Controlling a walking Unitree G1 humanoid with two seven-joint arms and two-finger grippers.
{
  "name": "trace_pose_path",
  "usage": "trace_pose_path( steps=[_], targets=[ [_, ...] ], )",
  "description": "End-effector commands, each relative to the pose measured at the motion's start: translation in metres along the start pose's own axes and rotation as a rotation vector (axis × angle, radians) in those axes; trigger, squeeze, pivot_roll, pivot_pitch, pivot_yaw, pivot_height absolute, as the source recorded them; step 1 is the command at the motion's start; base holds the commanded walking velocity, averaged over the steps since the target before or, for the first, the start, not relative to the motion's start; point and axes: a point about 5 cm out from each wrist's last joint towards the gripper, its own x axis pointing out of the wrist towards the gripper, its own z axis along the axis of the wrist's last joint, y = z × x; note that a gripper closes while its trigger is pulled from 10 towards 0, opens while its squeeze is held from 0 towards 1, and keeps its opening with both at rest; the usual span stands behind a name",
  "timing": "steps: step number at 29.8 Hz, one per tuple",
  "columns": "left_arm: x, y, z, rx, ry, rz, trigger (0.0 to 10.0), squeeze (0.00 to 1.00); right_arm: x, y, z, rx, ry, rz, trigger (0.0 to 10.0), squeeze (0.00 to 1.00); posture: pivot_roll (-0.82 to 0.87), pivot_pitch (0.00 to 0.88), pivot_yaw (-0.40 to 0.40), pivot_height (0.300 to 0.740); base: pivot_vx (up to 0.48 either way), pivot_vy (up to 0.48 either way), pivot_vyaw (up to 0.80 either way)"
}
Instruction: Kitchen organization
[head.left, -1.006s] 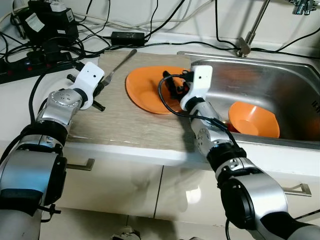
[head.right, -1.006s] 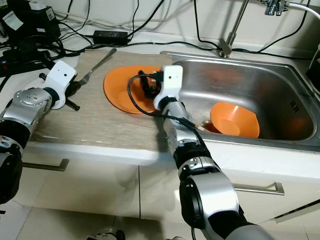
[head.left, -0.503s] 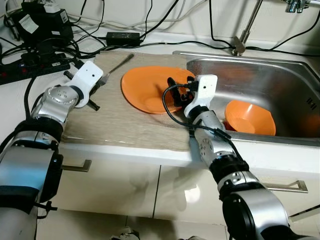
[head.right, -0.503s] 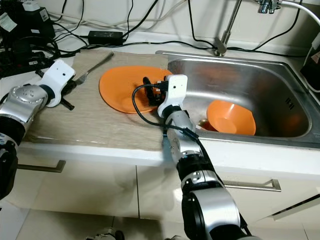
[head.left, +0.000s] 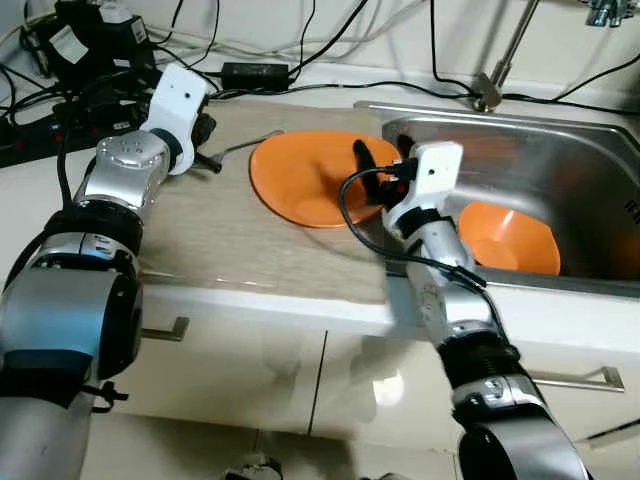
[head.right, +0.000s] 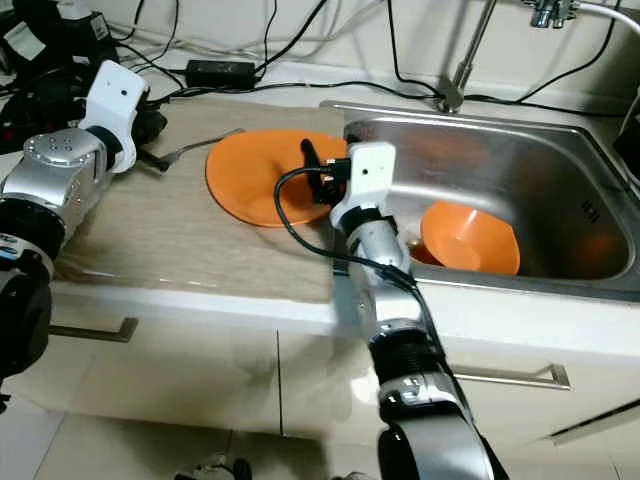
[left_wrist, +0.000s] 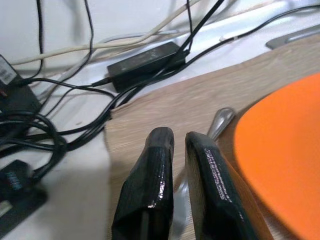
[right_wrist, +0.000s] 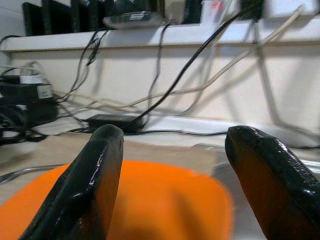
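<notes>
Fork (left_wrist: 218, 121) mostly hidden behind left gripper's fingers (left_wrist: 155, 185).

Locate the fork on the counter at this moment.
In the left eye view, the fork lies on the wooden board, just left of the orange plate, with the left gripper at its tine end.

Brushed steel sink (head.left: 560, 170) (matt wood-grain board (head.left: 240, 240))

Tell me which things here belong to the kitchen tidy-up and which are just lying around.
Job things: orange plate on the wooden board; fork beside it; orange bowl in the sink.

Lying about: black power adapter, tangled cables, tap.
</notes>
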Motion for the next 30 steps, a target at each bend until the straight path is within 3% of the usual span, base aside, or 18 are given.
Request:
trace_pose_path(
  steps=[1, 11, 18, 27, 28, 29, 30],
  targets=[
    [0.003, -0.006, 0.006, 0.009, -0.015, -0.003, 10.0, 1.0, -0.002, -0.001, 0.007, -0.014, -0.005, 0.0, 10.0, 0.0, -0.02, 0.0, -0.021, 0.74, 0.0, 0.0, 0.0],
    [-0.001, 0.0, -0.015, 0.071, 0.096, 0.014, 10.0, 1.0, -0.018, 0.001, 0.014, -0.01, 0.031, -0.019, 10.0, 0.0, -0.06, 0.0, 0.009, 0.74, 0.0, 0.0, 0.0],
    [-0.001, -0.001, -0.019, 0.041, 0.099, 0.029, 10.0, 1.0, -0.025, 0.004, 0.012, -0.006, 0.061, -0.027, 10.0, 0.0, -0.06, 0.0, 0.014, 0.74, 0.0, 0.0, 0.0],
    [-0.004, -0.006, -0.034, 0.109, 0.183, -0.06, 10.0, 1.0, -0.03, 0.007, 0.012, -0.007, 0.084, -0.02, 10.0, 0.0, -0.06, 0.0, 0.023, 0.74, 0.0, 0.0, 0.0],
    [-0.004, -0.005, -0.036, 0.12, 0.2, -0.065, 10.0, 0.76, -0.03, 0.008, 0.012, -0.004, 0.085, -0.021, 10.0, 0.0, -0.06, 0.0, 0.026, 0.74, 0.0, 0.0, 0.0],
    [-0.005, -0.005, -0.038, 0.127, 0.212, -0.068, 10.0, 0.76, -0.03, 0.008, 0.012, -0.002, 0.085, -0.022, 10.0, 0.0, -0.06, 0.0, 0.027, 0.74, 0.0, 0.0, 0.0],
    [-0.006, -0.004, -0.039, 0.141, 0.227, -0.067, 10.0, 0.0, -0.031, 0.009, 0.012, -0.001, 0.087, -0.023, 10.0, 0.0, -0.06, 0.0, 0.031, 0.74, 0.0, 0.0, 0.0]
  ],
)
